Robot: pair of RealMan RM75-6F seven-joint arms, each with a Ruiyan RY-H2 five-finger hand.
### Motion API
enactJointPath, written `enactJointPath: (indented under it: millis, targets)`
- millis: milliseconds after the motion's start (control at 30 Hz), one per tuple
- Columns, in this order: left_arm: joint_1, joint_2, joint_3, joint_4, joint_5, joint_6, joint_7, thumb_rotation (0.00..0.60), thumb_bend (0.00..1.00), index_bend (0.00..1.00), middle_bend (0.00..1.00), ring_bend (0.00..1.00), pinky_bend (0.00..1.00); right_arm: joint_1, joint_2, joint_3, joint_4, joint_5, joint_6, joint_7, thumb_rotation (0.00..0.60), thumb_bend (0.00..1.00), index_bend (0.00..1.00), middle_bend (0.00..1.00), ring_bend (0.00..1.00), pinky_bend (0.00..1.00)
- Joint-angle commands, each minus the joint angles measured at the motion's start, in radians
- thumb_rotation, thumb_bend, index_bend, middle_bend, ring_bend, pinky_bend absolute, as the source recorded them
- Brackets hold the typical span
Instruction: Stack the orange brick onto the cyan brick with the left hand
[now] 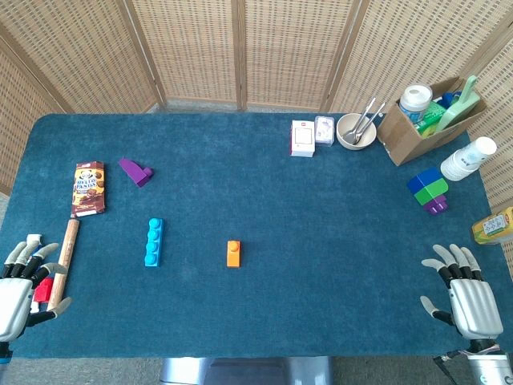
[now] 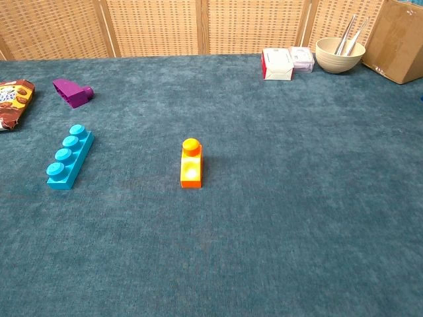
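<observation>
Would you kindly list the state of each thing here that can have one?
orange brick: flat on the table, not stacked
cyan brick: flat, nothing on it
left hand: open, holding nothing
right hand: open, fingers apart
bowl: upright, utensils inside
cardboard box: open, filled
paper cups: stacked, standing upside down

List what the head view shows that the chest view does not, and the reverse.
Only the head view shows the left hand, the right hand, the wooden stick, the paper cups and the blue-green-purple stack. The chest view adds nothing of its own, only a closer look. Both show the orange brick, cyan brick, purple piece and bowl.
</observation>
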Motion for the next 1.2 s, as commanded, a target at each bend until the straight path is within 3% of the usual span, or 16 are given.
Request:
enactJointPath:
  millis: [33,667,933,1200]
  targets:
    - [-0.003,-0.002,-0.001,0.000,0.002,-0.005,0.000,0.600,0.23,0.41,0.19,0.08,0.00,0.000,-0.001,0.000,0.003,0.006,-0.005,0.001,0.598,0.22,0.29,0.16,0.00,0.00]
    - [-0.045,0.032,0.004,0.083,0.068,-0.033,-0.062,0.600,0.23,0.42,0.20,0.08,0.00,-0.018,0.003,-0.005,-0.007,-0.001,0.019,-0.009,0.599,0.22,0.29,0.16,0.00,0.00]
    - [-0.200,0.080,-0.025,0.182,0.155,-0.152,-0.192,0.600,0.23,0.41,0.21,0.08,0.00,-0.020,0.005,0.004,-0.026,0.010,0.024,-0.033,0.599,0.22,0.29,0.16,0.00,0.00]
    - [-0.370,0.052,-0.055,0.325,0.250,-0.242,-0.267,0.600,0.24,0.40,0.21,0.08,0.00,-0.036,0.014,0.010,-0.055,0.025,0.049,-0.069,0.599,0.22,0.29,0.16,0.00,0.00]
